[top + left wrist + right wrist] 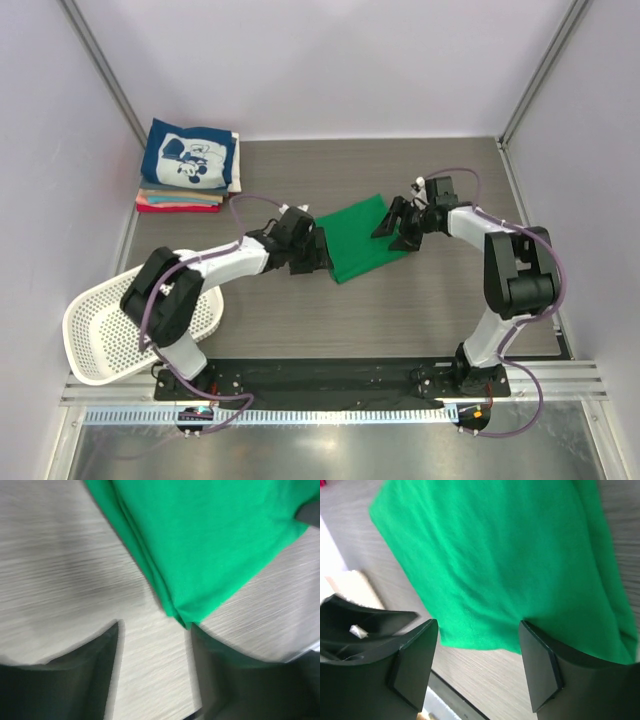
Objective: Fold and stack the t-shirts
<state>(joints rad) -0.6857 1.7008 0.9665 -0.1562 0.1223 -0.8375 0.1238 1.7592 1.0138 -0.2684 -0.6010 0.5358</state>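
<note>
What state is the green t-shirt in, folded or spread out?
Folded. The green t-shirt lies on the table as a compact rectangle, no sleeves showing; the left wrist view shows layered edges at its corner.

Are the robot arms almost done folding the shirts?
Nearly, it seems. Done: folded shirts stacked at the far left, the navy shirt on top. In hand: the green shirt lies folded mid-table, with the left gripper and right gripper open at its edges. Left: moving it onto the stack. No shirts show in the basket.
</note>
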